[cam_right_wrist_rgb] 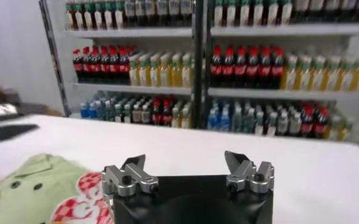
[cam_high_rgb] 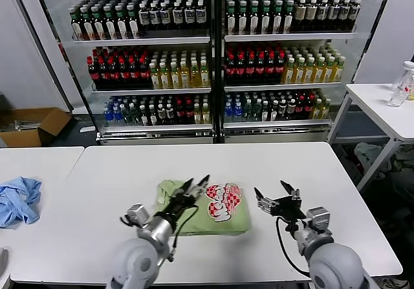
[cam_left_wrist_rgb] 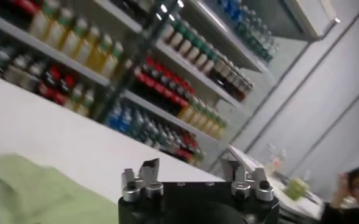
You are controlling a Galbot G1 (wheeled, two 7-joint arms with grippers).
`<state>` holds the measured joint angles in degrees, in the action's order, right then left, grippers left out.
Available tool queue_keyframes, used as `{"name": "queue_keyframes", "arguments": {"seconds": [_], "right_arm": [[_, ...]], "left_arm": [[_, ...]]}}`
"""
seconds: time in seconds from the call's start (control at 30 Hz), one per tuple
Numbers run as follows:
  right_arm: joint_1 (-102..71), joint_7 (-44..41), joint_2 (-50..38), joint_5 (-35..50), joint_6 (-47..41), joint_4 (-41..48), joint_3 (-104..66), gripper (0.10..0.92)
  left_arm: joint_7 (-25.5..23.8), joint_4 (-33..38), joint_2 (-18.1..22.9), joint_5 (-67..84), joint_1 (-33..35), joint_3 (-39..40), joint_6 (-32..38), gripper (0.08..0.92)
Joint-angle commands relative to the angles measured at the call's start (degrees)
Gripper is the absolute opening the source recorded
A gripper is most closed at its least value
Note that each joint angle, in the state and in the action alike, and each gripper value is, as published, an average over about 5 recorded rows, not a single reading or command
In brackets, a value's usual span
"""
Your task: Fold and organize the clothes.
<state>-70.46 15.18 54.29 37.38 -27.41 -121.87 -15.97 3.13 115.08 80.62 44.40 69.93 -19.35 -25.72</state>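
- Two grippers up: left gripper [cam_high_rgb: 194, 184] hovers over the green shirt [cam_high_rgb: 206, 207], fingers spread; right gripper [cam_high_rgb: 277, 192] just beside its graphic edge, fingers spread too.
- Risk, I'd say: a low finger snags and undoes the fold.
- Shirt lies mid-table [cam_high_rgb: 310, 172]; bare room around it, edges well apart.

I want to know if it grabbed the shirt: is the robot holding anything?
No. Both the left gripper and right gripper are open and empty; the folded green shirt lies on the table.
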Motion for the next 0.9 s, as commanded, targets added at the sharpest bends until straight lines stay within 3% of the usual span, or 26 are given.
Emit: {"name": "queue_keyframes", "arguments": {"seconds": [0.03,0.2,0.5,0.9], "right_arm": [[11.98,3.73,9.03,3.41,-3.19,16.14,13.13,0.823],[19.18,4.93,13.62,3.57,-4.46,23.40,17.71,0.823],[24.57,3.81,16.00,3.30,-4.91,29.68,21.87,0.791],[27.51,1.29,11.33,1.42,-4.93,33.60,18.49,0.454]], "left_arm": [[0.96,3.46,-5.62,-4.59,9.39,-14.38,3.84,0.718],[1.73,3.79,-6.10,-4.73,11.53,-16.21,4.29,0.814],[1.90,4.42,-5.38,-4.82,12.02,-15.72,4.09,0.823],[1.68,4.18,-5.51,-4.58,11.65,-15.50,3.87,0.823]]}}
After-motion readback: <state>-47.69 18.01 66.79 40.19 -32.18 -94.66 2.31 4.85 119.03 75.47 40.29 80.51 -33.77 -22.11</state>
